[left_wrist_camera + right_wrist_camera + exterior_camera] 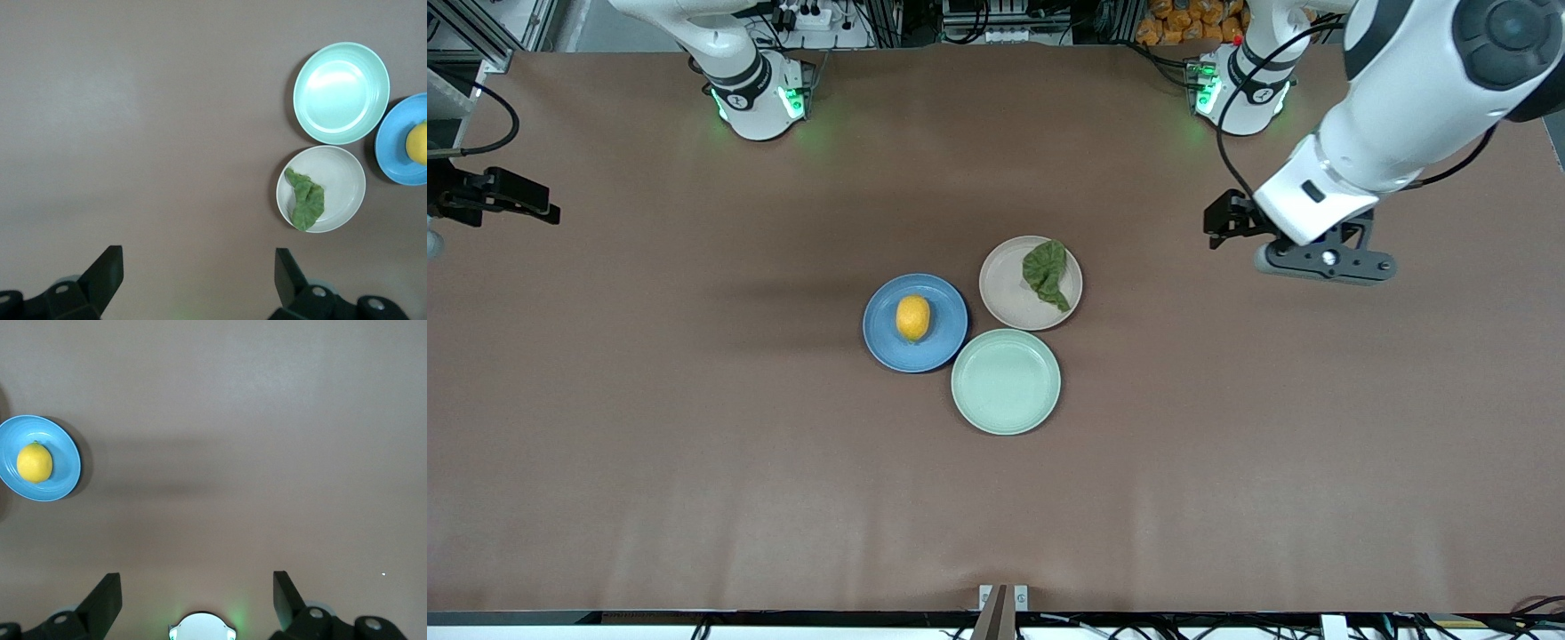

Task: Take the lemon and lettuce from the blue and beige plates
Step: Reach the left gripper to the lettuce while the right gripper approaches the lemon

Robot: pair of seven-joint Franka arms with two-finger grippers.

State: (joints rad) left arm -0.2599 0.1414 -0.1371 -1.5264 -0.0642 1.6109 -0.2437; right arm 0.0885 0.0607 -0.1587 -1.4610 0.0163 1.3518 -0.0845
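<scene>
centrally, oval lemon (pixel 912 317) on glossy blue plate (pixel 883 341), wrinkled lettuce (pixel 1047 272) on beige plate (pixel 1003 292), left pincer (pixel 193 277) and right pincer (pixel 197 597) apart

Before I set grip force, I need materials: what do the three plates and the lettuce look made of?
The blue plate, beige plate and mint-green plate look like matte moulded plastic or melamine, with soft sheen and uniform colour; ceramic is possible. The lettuce looks like limp, wrinkled leaf, real or imitation.

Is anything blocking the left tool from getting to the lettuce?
Nothing visible does. The left tool hangs open over bare table toward the left arm's end, and the lettuce lies uncovered on the beige plate.
</scene>
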